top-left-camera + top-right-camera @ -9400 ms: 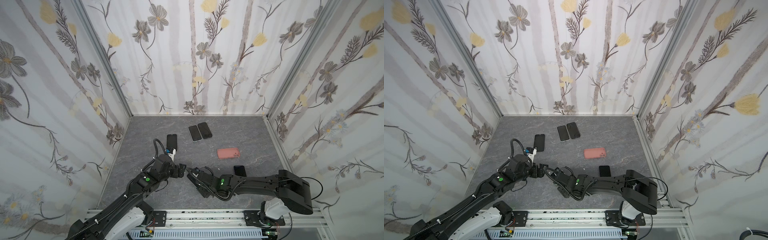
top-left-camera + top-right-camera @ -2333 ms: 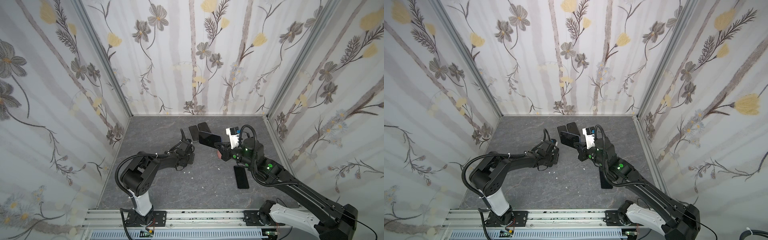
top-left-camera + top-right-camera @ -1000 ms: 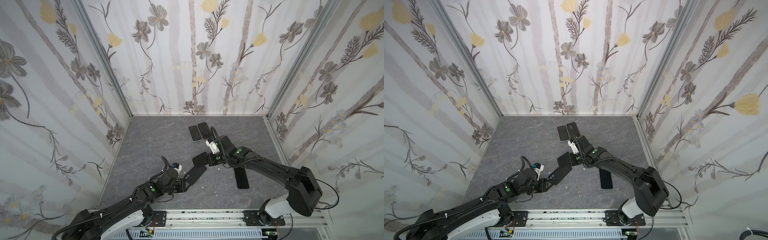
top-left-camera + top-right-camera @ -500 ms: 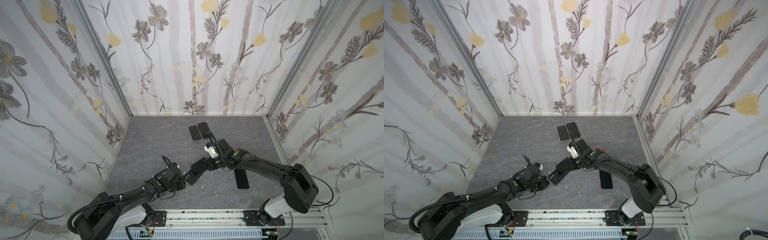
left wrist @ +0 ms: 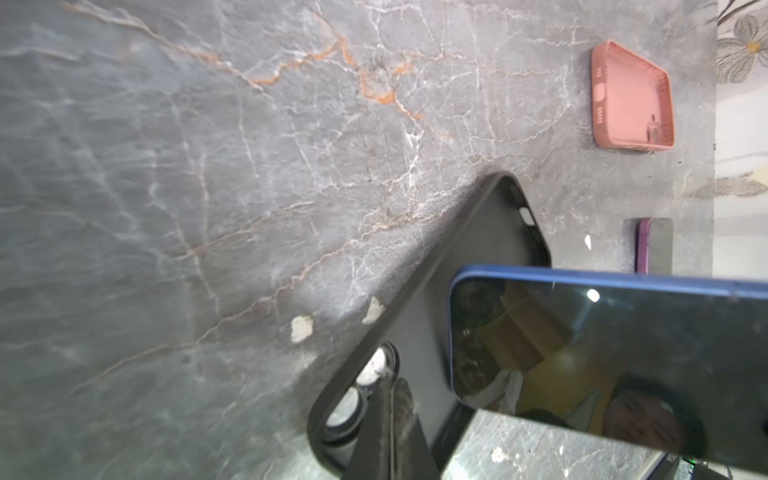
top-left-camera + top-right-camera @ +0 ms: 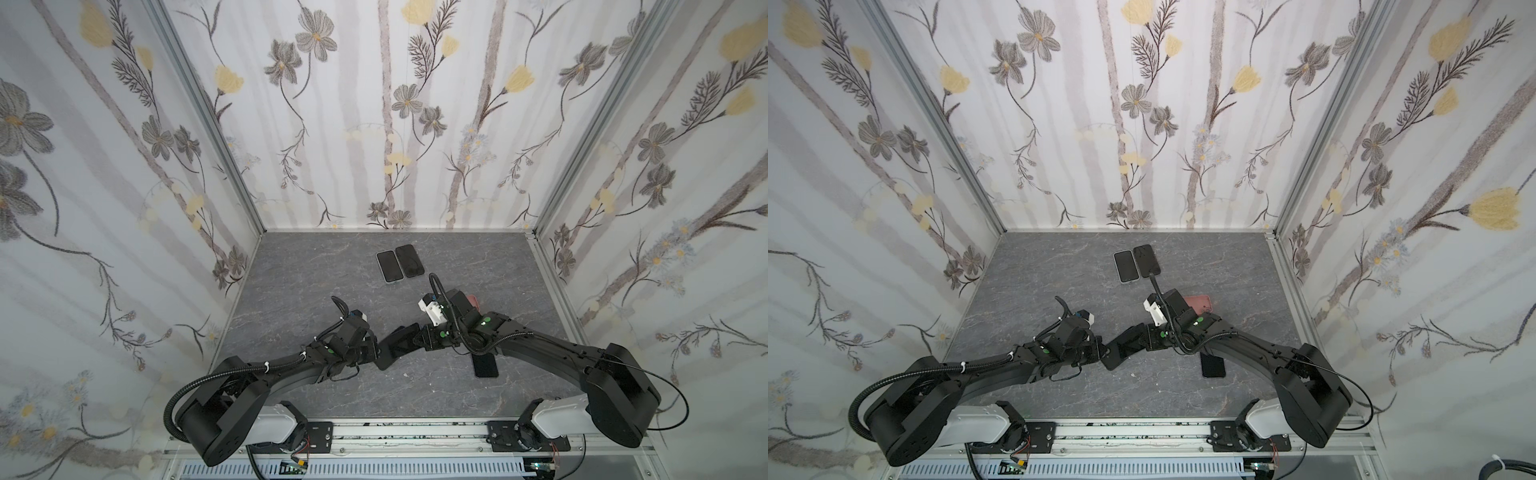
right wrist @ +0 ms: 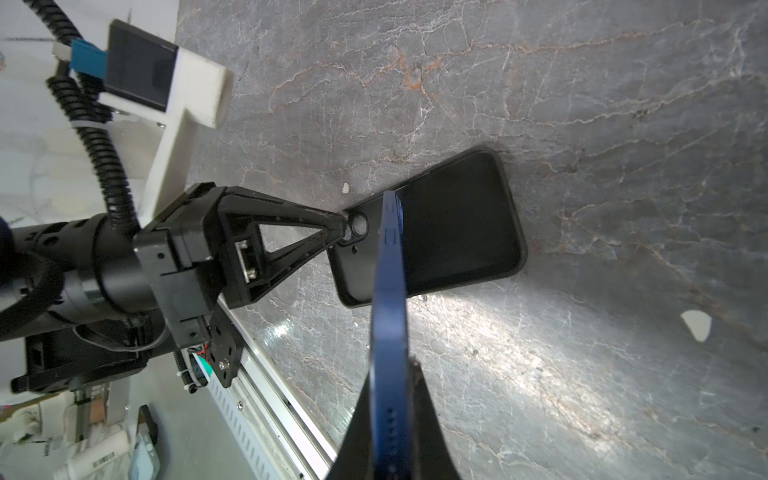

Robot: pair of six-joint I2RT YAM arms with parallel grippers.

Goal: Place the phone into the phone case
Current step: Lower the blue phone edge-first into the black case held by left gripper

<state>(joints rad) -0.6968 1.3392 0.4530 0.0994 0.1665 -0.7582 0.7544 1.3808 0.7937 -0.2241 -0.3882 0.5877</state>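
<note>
Shows, at left, left gripper (image 7: 344, 226) clenched on the camera-hole corner of black phone case (image 7: 461, 232), lying open side up on grey table (image 6: 316, 266). Just right, blue phone (image 7: 388, 282) held on edge over the case, pinched tight in right gripper (image 6: 422, 336). Farther right, pink case (image 5: 631, 95).

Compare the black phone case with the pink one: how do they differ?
The black case is dark; the pink case is salmon. The left gripper grips the black case at its camera hole; the pink case lies free. The blue phone, held by the right gripper, hangs over the black case, not over the pink case. Both lie open side up, empty.
</note>
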